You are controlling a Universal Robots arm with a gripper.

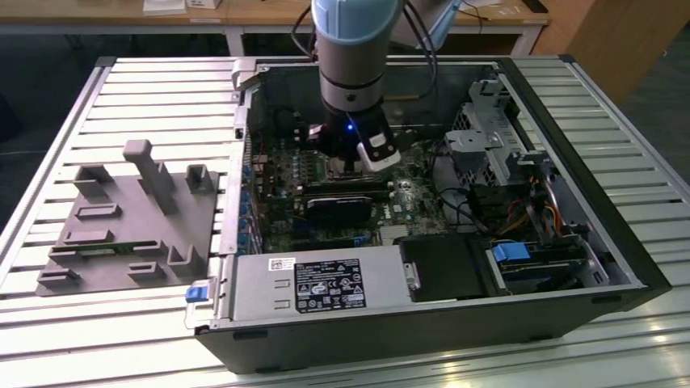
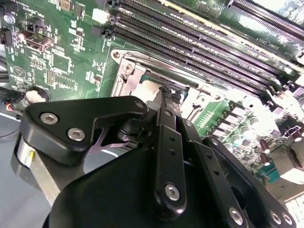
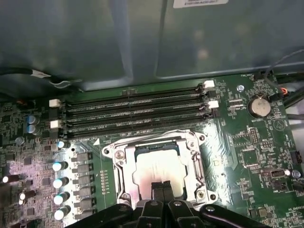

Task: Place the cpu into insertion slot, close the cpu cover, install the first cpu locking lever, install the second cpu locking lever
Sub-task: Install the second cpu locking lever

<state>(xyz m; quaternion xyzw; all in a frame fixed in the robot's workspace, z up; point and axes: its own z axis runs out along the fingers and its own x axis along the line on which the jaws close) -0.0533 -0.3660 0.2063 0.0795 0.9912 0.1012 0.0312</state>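
The cpu lies flat in the insertion slot on the green motherboard, its silver-grey top showing through the window of the cpu cover. The cover lies down flat over the socket. My gripper hovers at the socket's edge, fingers pressed together with nothing seen between them. In the second wrist view the gripper tips sit right over the cpu, beside the cover's frame. In the exterior view the gripper reaches down into the open computer case. I cannot make out how the locking levers stand.
Long black memory slots run beside the socket, with a coin battery further off. A black heatsink, the power supply box and a drive cage crowd the case. A grey fixture sits on the slatted table at the exterior view's left.
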